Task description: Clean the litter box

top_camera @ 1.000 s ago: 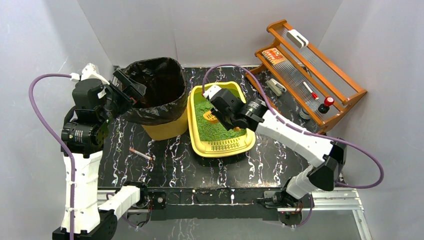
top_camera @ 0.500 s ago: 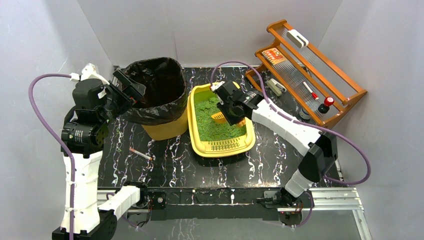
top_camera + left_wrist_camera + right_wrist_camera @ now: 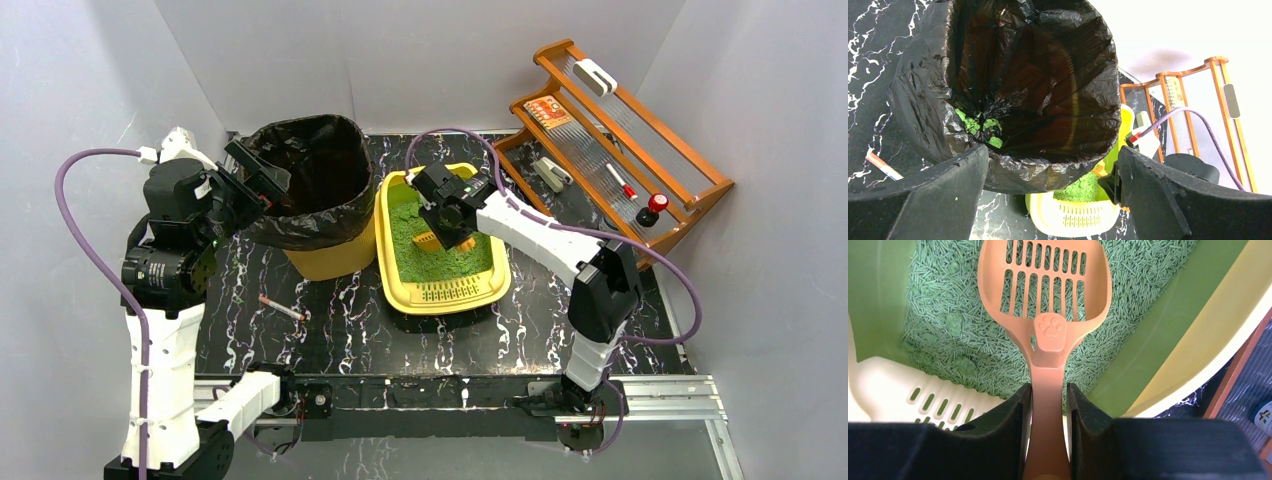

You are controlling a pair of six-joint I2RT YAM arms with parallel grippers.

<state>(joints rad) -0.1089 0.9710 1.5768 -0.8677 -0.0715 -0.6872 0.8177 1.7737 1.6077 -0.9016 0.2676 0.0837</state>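
The yellow litter box (image 3: 446, 296) lies mid-table, its slotted grate at the near end and green litter (image 3: 440, 262) inside. My right gripper (image 3: 441, 213) hangs over its far half, shut on the handle of the orange slotted scoop (image 3: 428, 240). In the right wrist view the gripper (image 3: 1049, 395) clamps the handle. The scoop head (image 3: 1045, 285) lies on the litter (image 3: 943, 335), with the box wall (image 3: 1168, 345) on the right. My left gripper (image 3: 253, 177) is open at the left rim of the bag-lined yellow bin (image 3: 325, 262). In the left wrist view its jaws (image 3: 1050, 157) straddle the black bag's rim (image 3: 1048, 170).
A wooden rack (image 3: 700, 205) with small items stands at the back right. A thin red-tipped stick (image 3: 282, 307) lies on the black marbled table left of the box. Green litter clumps (image 3: 979, 125) lie in the bag. Grey walls enclose the table.
My right arm has swung left, its elbow moving toward the table's middle. The gripper stayed over the box's far half with the scoop. The left arm has not moved.
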